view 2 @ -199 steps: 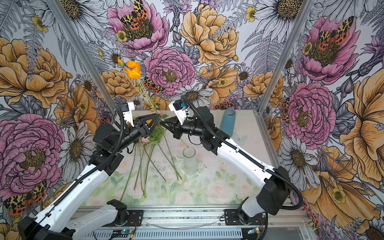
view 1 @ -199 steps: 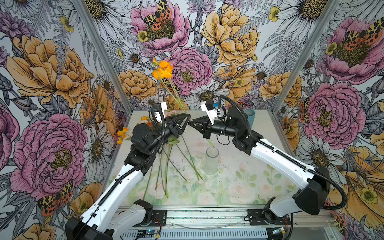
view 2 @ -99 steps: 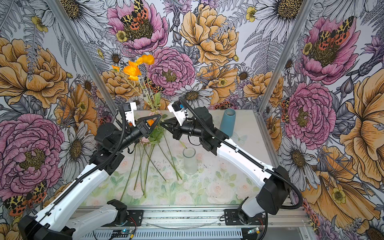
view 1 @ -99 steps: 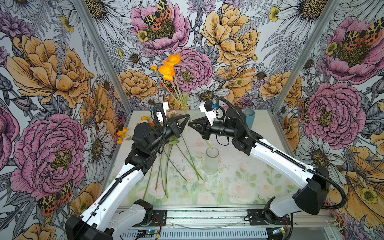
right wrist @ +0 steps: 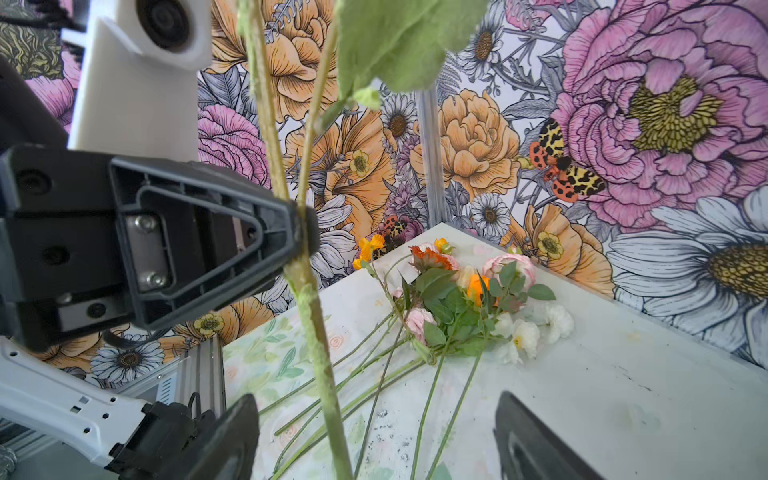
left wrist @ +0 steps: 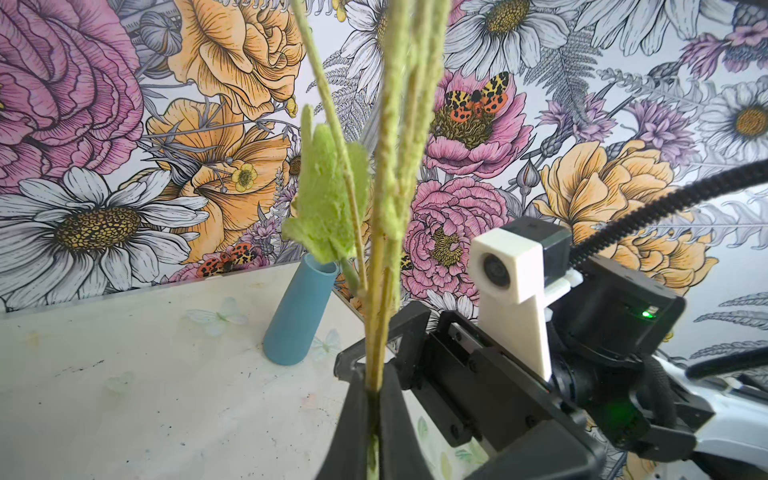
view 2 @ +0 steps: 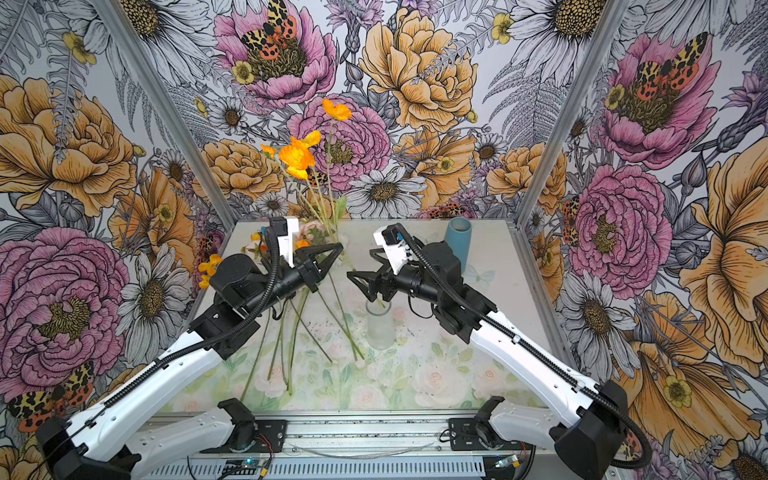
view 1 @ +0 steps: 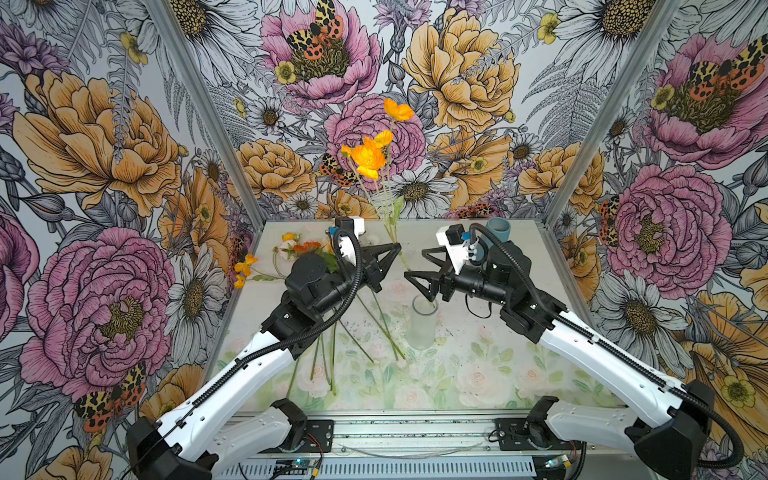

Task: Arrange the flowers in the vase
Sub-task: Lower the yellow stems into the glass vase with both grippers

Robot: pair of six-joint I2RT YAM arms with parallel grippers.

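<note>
My left pincer (view 1: 395,247) is clamped on the fuzzy green stems of an orange-bloomed flower spray (view 1: 368,156), holding it upright, lower end reaching down towards the clear glass cylinder vase (view 1: 422,330). My right pincer (view 1: 414,263) stands with jaws apart, the stem passing between them. A leafy bunch of orange, pink and white flowers (right wrist: 453,303) lies on the floral-printed worktop (view 1: 478,370), back left.

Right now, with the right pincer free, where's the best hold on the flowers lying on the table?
Take one bare lower stem, coming straight down with the jaws across it. The stems fan apart toward the front of the table, while the blooms and leaves bunch together at the back, where a grip would likely snag several flowers or crush petals.
</note>
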